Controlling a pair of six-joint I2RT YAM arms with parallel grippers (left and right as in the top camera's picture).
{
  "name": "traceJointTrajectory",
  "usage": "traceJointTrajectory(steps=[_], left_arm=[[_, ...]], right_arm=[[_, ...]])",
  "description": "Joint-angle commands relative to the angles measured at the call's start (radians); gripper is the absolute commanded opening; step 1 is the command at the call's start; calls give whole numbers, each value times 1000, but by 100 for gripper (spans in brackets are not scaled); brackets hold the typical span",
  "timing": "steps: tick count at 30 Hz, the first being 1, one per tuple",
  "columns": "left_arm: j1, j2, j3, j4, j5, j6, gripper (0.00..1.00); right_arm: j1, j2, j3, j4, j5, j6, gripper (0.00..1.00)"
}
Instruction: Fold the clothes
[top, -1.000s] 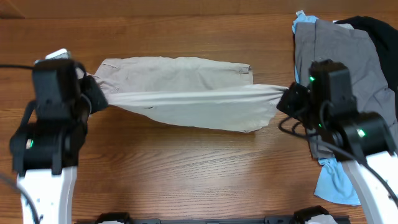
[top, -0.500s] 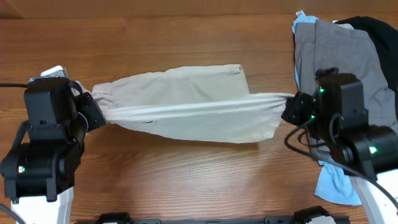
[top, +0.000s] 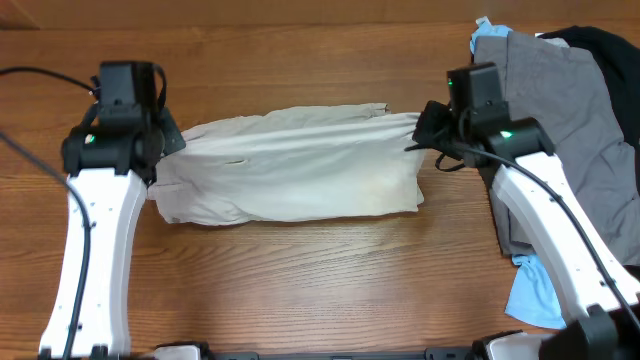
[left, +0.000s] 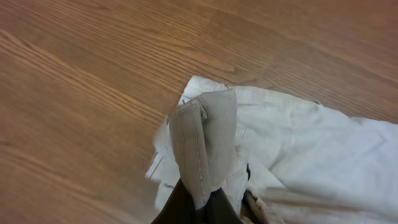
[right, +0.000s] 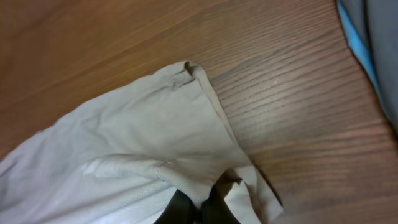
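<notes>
holding both ends, are they? (a)

yes. the left gripper (top: 170, 140) is pinching a seamed edge of the shorts (top: 300, 170) between its dark fingers. the right gripper (top: 425, 125) has a gathered bunch of cloth nipped at the opposite end. neither one is spread. (b)

and where do the shorts lie? (a)

in the middle of the table (top: 300, 290), doubled lengthwise. the held edge runs along the far side and the near edge rests on the wood. at the right end is a pile: a grey garment (top: 560, 90), a light blue garment (top: 540, 295) and a black garment (top: 600, 40). the right arm passes over its edge. (b)

what worries you from here? (a)

three things, all guesses. the left pinch looks narrow, just the tip of that seam, so any outward pull could slide it free and drop the fold. the right end is bunched, not flat, so letting go there would likely leave a crumpled corner. and the near left corner already looks uneven, so the layers may not match. (b)

and the pile? (a)

if the right arm sweeps sideways, it could drag the grey garment along with it. (b)
</notes>
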Motion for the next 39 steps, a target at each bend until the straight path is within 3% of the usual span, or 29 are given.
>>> traceJointTrajectory(steps=[1,20,23,26,28,30,31,36,39], left_arm=[[6,83,24,47,-54,-22,4],[6,369,24,156,-55,-48,8],[6,369,24,192,-55,-48,11],[6,369,24,238,-55,-48,25],[6,369,24,259,-55,-48,66],[6,369,24,274,-58,-47,90],[7,369,24,282,-63,-47,96],[24,361,47,278,-72,-27,100],[37,354,114,176,-51,0,100]], right_arm=[[-13,63,18,46,34,-21,4],[-13,294,18,340,34,-72,4],[-13,309,18,373,34,-72,4],[-13,311,18,401,35,-73,6],[-13,311,18,418,34,-73,38],[-13,311,18,426,35,-73,85],[-13,311,18,428,34,-73,98],[-13,308,18,418,29,-87,100],[-13,286,18,365,-27,-126,100]])
